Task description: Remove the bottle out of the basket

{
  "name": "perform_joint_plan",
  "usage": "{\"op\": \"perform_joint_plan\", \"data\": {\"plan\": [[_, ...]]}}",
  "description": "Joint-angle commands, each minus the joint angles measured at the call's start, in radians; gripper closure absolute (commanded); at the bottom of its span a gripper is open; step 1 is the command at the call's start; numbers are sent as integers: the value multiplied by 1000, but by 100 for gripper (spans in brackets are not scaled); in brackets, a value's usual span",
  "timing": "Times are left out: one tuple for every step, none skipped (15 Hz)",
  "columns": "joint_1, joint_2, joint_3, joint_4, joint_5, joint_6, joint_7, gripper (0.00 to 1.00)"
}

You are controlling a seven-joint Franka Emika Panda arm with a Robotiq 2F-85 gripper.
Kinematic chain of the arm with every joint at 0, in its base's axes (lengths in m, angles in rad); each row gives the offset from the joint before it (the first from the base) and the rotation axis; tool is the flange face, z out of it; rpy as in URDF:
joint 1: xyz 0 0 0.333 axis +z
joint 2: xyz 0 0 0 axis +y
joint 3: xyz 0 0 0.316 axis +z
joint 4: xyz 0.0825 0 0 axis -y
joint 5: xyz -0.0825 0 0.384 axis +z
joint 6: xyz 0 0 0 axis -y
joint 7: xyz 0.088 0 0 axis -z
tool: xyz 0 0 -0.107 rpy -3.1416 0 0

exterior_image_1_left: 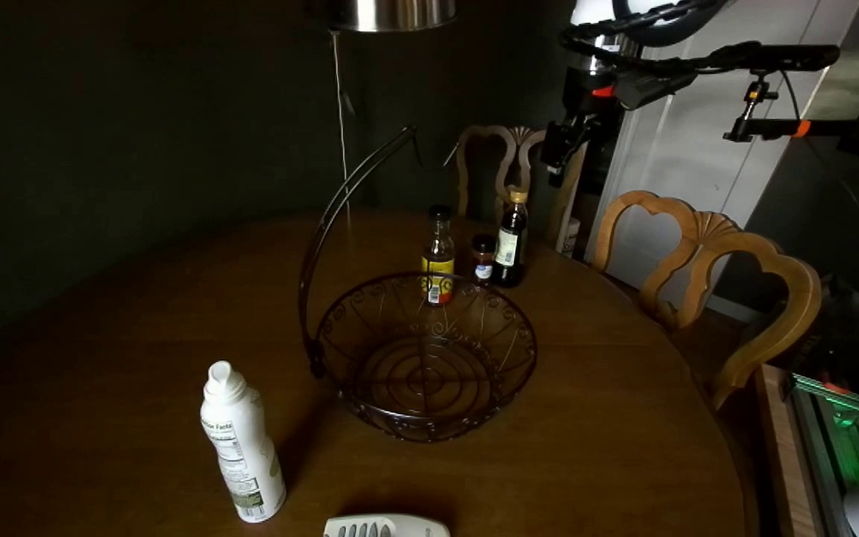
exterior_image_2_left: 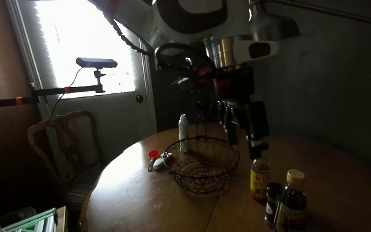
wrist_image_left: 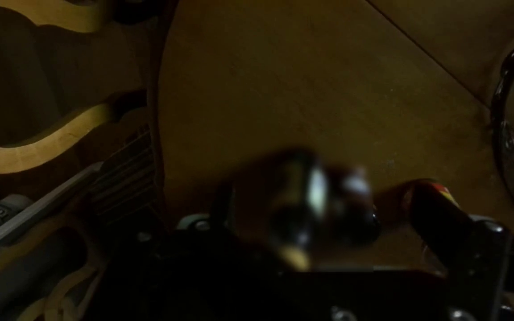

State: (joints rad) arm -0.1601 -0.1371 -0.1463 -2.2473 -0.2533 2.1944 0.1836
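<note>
On the wooden table [exterior_image_1_left: 623, 418], outside the round dark-wire basket [exterior_image_1_left: 437, 428], stands the tall dark glass bottle with cream-white label [exterior_image_1_left: 508, 246]. Your black hand [exterior_image_2_left: 243, 150] gapes wide, holding nothing. Expect stiff, slick, probably heavy glass; grip around its body. Only bare wire shows inside the basket.

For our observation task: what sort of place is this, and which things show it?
Probably a home dining area: a wooden table with a curved edge, wooden chairs with carved backs beside it, and a white bottle with a Nutrition Facts panel standing on the table.
</note>
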Motion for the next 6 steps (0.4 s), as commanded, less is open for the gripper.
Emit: {"op": "perform_joint_plan", "data": {"plan": [[25, -171, 49, -146, -41, -14, -35, 0], [41, -213, 60, -176, -25, -19, -102, 0], [17, -102, 51, -84, -15, -4, -42, 0], [26, -136, 63, -111, -15, -4, -62, 0], [31, -164, 70, -132, -14, -5, -72, 0], [34, -183, 73, -147, -14, -5, -79, 0]]}}
